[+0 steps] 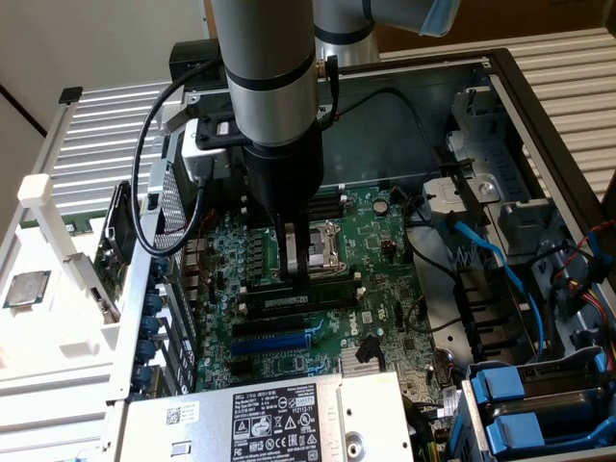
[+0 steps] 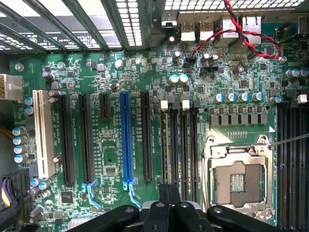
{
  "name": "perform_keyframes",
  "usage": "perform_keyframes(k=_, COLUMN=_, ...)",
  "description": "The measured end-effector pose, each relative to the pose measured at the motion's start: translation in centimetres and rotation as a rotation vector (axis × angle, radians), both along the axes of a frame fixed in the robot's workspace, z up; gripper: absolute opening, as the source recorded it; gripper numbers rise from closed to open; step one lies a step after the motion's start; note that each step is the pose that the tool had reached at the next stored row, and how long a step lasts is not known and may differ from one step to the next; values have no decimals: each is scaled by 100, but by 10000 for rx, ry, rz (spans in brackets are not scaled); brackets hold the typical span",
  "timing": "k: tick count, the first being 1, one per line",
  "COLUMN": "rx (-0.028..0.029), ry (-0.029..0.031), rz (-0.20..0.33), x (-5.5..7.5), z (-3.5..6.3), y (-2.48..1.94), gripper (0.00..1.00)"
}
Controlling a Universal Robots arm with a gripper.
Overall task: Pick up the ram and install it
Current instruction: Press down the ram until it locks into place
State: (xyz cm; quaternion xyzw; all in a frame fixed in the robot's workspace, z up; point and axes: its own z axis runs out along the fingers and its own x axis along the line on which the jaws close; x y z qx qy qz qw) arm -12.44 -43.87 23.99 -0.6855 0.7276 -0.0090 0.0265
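The ram (image 1: 274, 302) is a long green stick with a white label. It stands on edge in a black memory slot just in front of the open processor socket (image 1: 322, 248). My gripper (image 1: 299, 279) comes straight down onto the middle of its top edge. In the wrist view the gripper (image 2: 169, 192) sits over the row of memory slots (image 2: 189, 145), fingers drawn together with a thin seam between them. From there the stick is edge-on under the fingers and hard to make out.
The open computer case holds the green motherboard with a blue expansion slot (image 1: 274, 337), a grey power supply (image 1: 279, 419) in front and blue cables (image 1: 491, 260) on the exterior view's right. A square silver processor (image 1: 26, 287) lies on the white rack at the left. Red-black twisted wires (image 2: 241, 29) run near the rear ports.
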Motion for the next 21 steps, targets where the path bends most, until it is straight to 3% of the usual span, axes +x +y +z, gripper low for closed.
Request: perform_keyframes(k=21, rx=-1, ry=1, rz=-2, x=8, z=-13, y=22, gripper=11)
